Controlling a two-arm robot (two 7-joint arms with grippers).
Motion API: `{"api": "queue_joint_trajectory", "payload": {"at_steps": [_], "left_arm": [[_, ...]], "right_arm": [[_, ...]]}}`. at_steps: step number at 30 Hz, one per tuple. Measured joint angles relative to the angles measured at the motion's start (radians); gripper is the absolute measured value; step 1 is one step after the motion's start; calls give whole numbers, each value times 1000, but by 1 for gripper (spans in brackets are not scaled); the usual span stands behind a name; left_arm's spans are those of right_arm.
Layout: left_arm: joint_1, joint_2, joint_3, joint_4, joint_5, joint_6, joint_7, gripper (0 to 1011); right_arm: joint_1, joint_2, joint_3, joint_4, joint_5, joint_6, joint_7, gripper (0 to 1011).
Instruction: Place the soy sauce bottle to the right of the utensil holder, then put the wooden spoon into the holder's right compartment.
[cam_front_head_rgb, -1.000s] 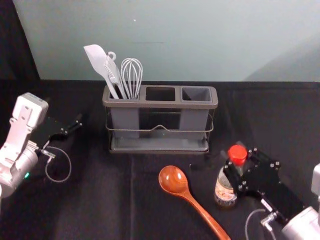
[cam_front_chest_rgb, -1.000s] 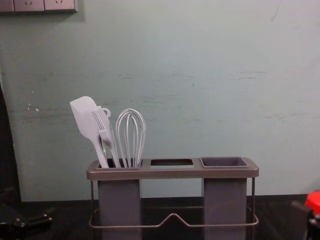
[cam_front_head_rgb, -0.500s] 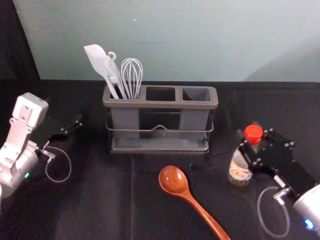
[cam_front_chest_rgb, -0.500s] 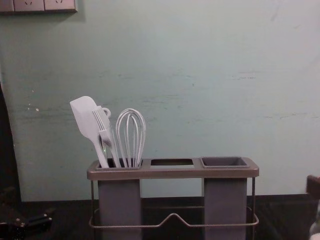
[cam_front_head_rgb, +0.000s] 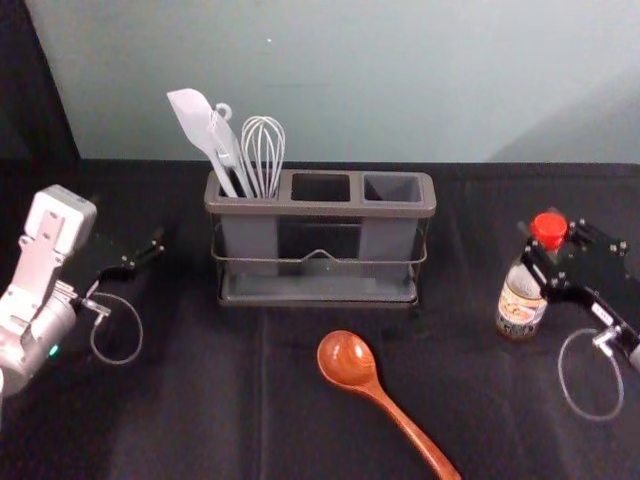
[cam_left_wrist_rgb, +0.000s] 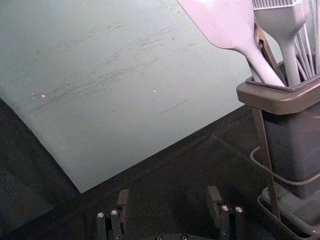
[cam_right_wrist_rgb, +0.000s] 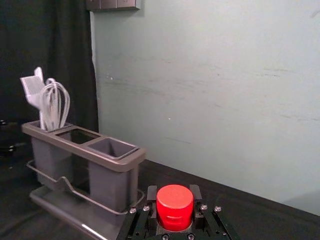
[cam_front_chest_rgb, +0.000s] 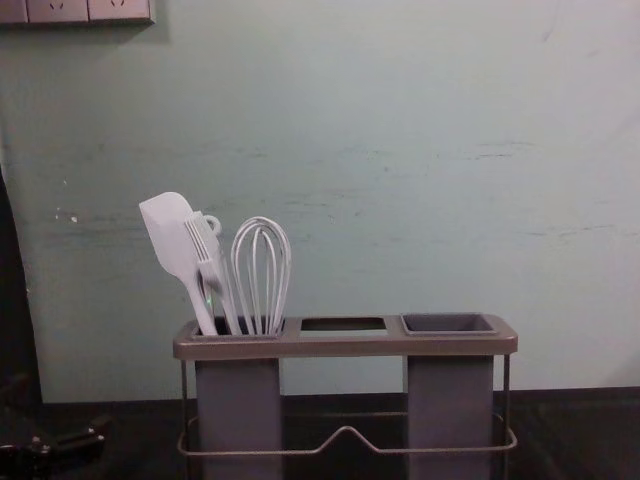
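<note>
- Right end effector (cam_right_wrist_rgb: 174, 196) is gripping the soy sauce bottle (cam_front_head_rgb: 517, 306) just under its red cap (cam_front_head_rgb: 549, 229). It's out to the right of the holder (cam_front_head_rgb: 320, 209).
- Key relation: bottle is right of the holder, apart from it, base a bit closer to me than the rack. That side fits the task.
- Bottle's long axis looks near upright, cap up. Can't tell if the base touches the surface (cam_front_head_rgb: 200, 405).
- My read: placing step is near its end. Next I'd lower if needed, seat the base flat, then release. Opening early or tilted could tip it.
- Wooden spoon (cam_front_head_rgb: 347, 359) lies on the surface in front of the holder, bowl toward the rack, handle slanting back toward me and to the right. Right arm is nearer the handle, but it has the bottle, so spoon waits.
- Right compartment (cam_front_head_rgb: 391, 187) is open at the top, on the bottle's side; spoon goes there.
- Left compartment (cam_front_head_rgb: 250, 240) holds a spatula (cam_front_head_rgb: 190, 115), a brush (cam_front_chest_rgb: 207, 243) and a whisk (cam_front_head_rgb: 264, 150). Middle slot (cam_front_head_rgb: 321, 188) sits between the two.
- Left end effector (cam_left_wrist_rgb: 168, 195) is parked left of the holder, fingers apart, nothing between them.
</note>
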Motion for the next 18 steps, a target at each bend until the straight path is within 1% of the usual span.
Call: {"api": "queue_joint_trajectory", "payload": {"at_steps": [4,5,6,10,11,13,14,18], "left_arm": [[0,0,0,0,0,0,0,1000],[0,0,0,0,0,0,0,1000],[0,0,0,0,0,0,0,1000],[0,0,0,0,0,0,0,1000],[0,0,0,0,0,0,0,1000],[0,0,0,0,0,0,0,1000],[0,0,0,0,0,0,0,1000],[0,0,0,0,0,0,0,1000]], "right_arm": [[50,-12,-9,45,-1,10,17,386],[62,-16,-12,55,-2,11,20,386],[85,-24,-18,77,-3,10,26,386],[131,-40,-31,117,-3,7,38,386],[155,-50,-38,138,-2,6,45,386],[177,-58,-46,157,-2,7,47,386],[197,-67,-55,175,-2,7,50,386],[248,-90,-82,222,-9,13,54,386]]}}
